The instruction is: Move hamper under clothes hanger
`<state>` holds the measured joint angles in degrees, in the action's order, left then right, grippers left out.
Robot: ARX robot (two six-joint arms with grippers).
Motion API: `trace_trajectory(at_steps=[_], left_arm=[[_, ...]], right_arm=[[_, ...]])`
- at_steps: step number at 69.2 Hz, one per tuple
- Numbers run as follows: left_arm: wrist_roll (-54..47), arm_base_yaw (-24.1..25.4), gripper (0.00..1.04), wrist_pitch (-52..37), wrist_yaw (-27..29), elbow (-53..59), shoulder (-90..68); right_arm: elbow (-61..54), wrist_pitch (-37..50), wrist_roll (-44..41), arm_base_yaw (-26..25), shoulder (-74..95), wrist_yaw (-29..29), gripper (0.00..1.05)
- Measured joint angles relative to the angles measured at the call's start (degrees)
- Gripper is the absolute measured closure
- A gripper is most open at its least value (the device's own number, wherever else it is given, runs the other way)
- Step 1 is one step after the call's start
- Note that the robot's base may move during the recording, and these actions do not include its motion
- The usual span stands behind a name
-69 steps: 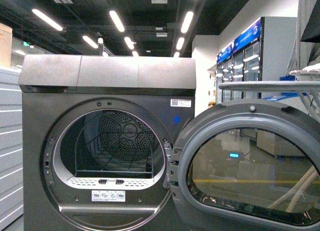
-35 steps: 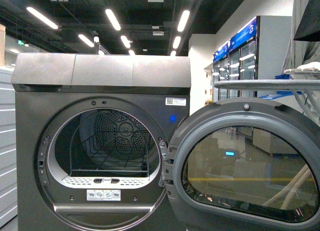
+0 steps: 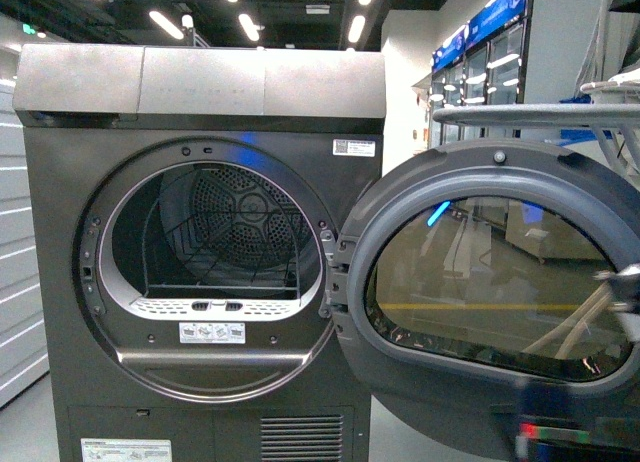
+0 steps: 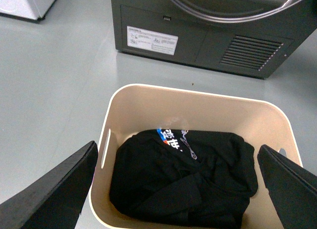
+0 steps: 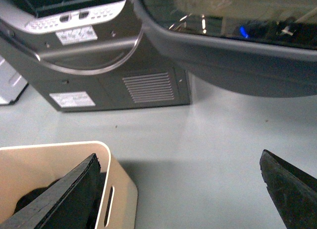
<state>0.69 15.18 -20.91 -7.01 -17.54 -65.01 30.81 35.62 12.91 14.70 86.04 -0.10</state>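
Observation:
The beige hamper point(image 4: 198, 102) stands on the grey floor in front of the dryer, with a black garment point(image 4: 183, 184) inside. My left gripper point(image 4: 176, 192) is open above it, one finger point(image 4: 59, 189) outside one short wall and the other at the opposite wall. My right gripper point(image 5: 178, 189) is open; one finger point(image 5: 64, 194) hangs over the hamper's corner point(image 5: 121, 189), the other over bare floor. The clothes hanger's grey top rail point(image 3: 530, 112) shows at the right edge of the front view, behind the dryer door.
The grey dryer point(image 3: 200, 92) stands ahead with its round door point(image 3: 490, 272) swung open to the right. Its base and vent point(image 4: 252, 53) are close behind the hamper. A white appliance point(image 4: 25, 3) stands to the dryer's left. Glass-door fridges point(image 3: 480, 42) line the far right wall.
The front view has dropped and shifted, so the dryer sits higher in frame and its base panel shows. A blurred shape has come into the lower right corner.

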Motion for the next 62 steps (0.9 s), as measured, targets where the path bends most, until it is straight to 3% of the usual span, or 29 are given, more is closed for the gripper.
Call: trace_trajectory(at_steps=[14,29,44,62], left_arm=[[-2.9,6.2,0.07,-7.1,-4.9,-3.2,-16.5],[-4.5,7.0,0.07,-10.5,-8.8,-6.5,-28.8],[-6.2,9.7,0.07,-13.4,-9.0,-8.9,-39.5],[-7.3,15.9,0.07,-14.0,-9.0,-12.5,-46.9]], right_arm=[[14.3,-3.3,-0.1,4.3,20.0,0.2,0.08],[24.7,-7.3,-0.1,5.3,33.2,0.6,0.08],[30.9,-11.5,2.6,5.7,40.4,1.1,0.08],[35.9,-15.9,4.1,10.9,44.8,0.4,0.08]])
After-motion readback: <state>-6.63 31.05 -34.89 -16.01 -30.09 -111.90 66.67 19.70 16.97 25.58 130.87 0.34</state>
